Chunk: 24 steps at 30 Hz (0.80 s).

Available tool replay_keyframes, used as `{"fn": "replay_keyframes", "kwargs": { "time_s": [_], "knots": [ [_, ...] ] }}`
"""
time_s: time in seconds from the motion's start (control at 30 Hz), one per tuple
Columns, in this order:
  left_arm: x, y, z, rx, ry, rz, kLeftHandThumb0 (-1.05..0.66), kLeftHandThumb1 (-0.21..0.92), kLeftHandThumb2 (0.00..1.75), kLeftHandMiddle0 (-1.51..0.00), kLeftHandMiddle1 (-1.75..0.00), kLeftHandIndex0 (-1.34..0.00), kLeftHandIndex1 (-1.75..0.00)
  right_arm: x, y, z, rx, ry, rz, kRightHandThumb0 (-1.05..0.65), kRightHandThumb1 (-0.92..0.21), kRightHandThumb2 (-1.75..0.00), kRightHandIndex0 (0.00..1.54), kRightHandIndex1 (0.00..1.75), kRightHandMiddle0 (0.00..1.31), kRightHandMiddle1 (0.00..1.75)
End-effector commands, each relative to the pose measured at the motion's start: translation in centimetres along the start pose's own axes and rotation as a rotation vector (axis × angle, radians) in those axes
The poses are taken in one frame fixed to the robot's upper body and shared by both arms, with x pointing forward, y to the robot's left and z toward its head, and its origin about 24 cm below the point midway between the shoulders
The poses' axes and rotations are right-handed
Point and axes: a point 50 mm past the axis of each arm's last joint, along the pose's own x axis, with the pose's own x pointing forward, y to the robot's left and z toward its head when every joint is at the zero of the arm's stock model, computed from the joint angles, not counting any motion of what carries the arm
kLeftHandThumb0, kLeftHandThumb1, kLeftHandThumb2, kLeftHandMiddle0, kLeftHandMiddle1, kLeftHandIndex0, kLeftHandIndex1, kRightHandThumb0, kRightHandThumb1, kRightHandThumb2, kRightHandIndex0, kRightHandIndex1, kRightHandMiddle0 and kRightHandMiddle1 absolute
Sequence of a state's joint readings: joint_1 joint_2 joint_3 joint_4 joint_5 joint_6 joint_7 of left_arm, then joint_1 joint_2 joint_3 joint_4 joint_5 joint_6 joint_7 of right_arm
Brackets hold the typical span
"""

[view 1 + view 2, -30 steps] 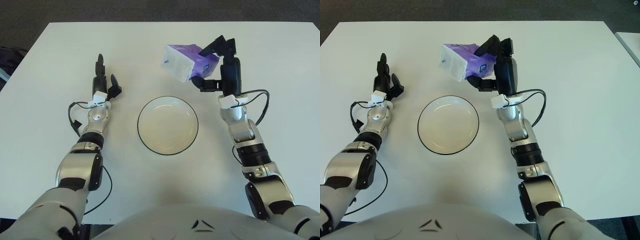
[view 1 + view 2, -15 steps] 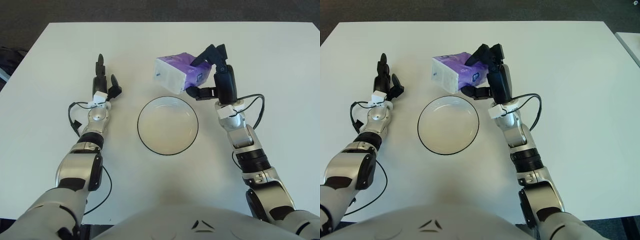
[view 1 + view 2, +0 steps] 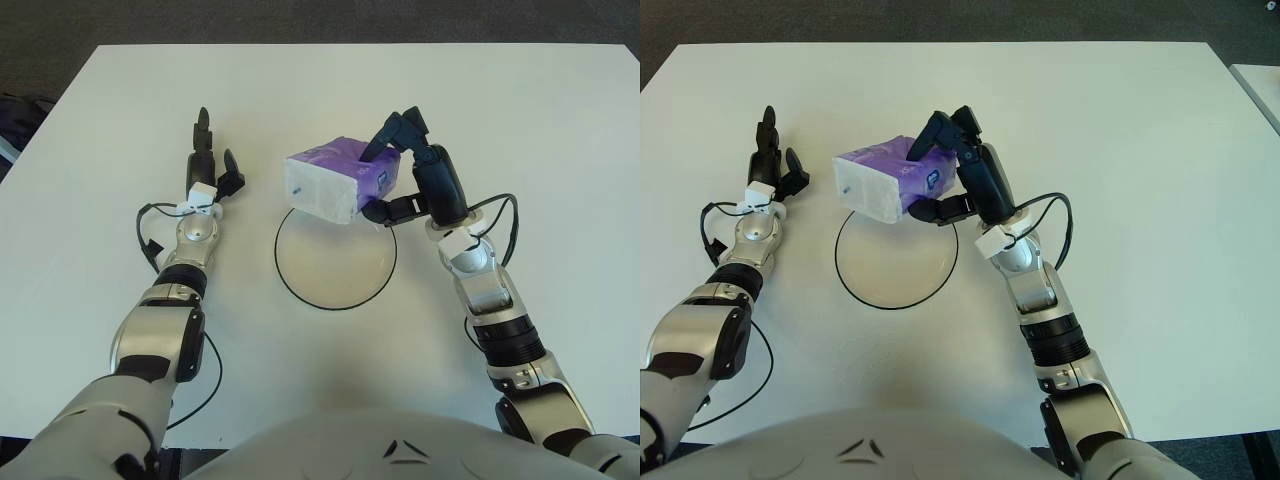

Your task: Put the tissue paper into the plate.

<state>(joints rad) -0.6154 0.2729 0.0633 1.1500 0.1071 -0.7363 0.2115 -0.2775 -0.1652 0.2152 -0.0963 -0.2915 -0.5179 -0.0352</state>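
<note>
Your right hand [image 3: 405, 175] fingers grip the tissue pack [image 3: 340, 178], held over the plate [image 3: 335, 285] far rim; bring it nearer centre, lower, then release. Left hand [image 3: 205, 185], fingers open, idles beside the plate

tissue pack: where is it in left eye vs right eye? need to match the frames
Left eye view: tissue pack just right of centre, in the right hand, over the plate's far rim.
Right eye view: same pack further left in the picture, over the same rim.
Shared landmark: the black-rimmed plate under it.
</note>
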Motion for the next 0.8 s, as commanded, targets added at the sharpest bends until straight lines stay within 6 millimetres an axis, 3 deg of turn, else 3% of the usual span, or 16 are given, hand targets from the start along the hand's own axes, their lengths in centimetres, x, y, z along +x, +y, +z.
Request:
{"fn": "replay_keyframes", "kwargs": {
  "time_s": [0.0, 0.77],
  "knots": [
    [-7.35, -1.38, -6.97, 0.053, 0.361, -0.085, -0.93, 0.92, 1.07, -0.03, 0.0, 0.0, -0.04, -0.16, -0.28, 0.74, 0.037, -0.009, 0.005, -0.46, -0.34, -1.28, 1.14, 1.75, 0.58, 1.75],
    [-7.47, -1.3, -7.01, 0.059, 0.355, -0.092, -0.95, 0.92, 1.06, 0.0, 0.0, 0.0, 0.0, -0.78, 0.44, 0.63, 0.015, 0.014, 0.119, -0.46, -0.34, -1.28, 1.14, 1.75, 0.59, 1.75]
  ]
}}
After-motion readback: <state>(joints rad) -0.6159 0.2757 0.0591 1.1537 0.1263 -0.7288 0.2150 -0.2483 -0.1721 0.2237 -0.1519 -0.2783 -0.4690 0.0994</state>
